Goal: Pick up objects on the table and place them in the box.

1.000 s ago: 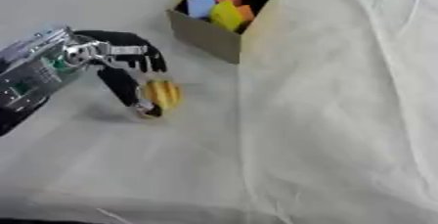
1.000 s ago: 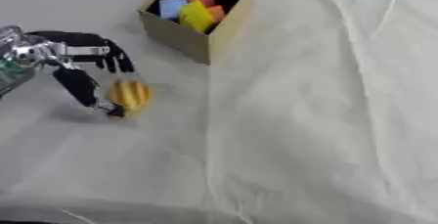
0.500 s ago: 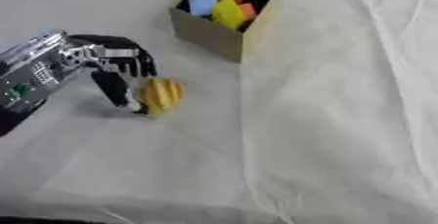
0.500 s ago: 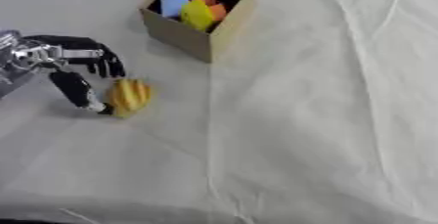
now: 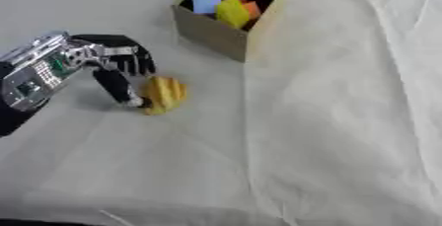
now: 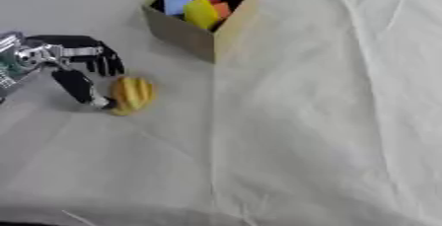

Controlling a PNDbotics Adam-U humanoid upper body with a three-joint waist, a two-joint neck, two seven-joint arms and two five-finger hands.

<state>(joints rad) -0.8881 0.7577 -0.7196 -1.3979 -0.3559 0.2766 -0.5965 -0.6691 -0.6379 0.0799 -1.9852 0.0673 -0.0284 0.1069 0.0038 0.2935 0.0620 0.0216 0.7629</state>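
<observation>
Cardboard box (image 5: 226, 37) stood open on the white-draped worktop (image 5: 328, 121); inside it lay blue, red, yellow and orange pieces (image 5: 226, 7). Well out from the box's near-left corner lay a ridged yellow object (image 5: 163, 94) (shape not clear enough to name) on the cloth. Left hand (image 5: 115, 67) sat on the side of that object away from the box: thumb stretched down, its tip touching the object's lower edge, the fingers bent and hanging just above its top, so half-closed around it without clamping. Right hand not seen in either view
</observation>
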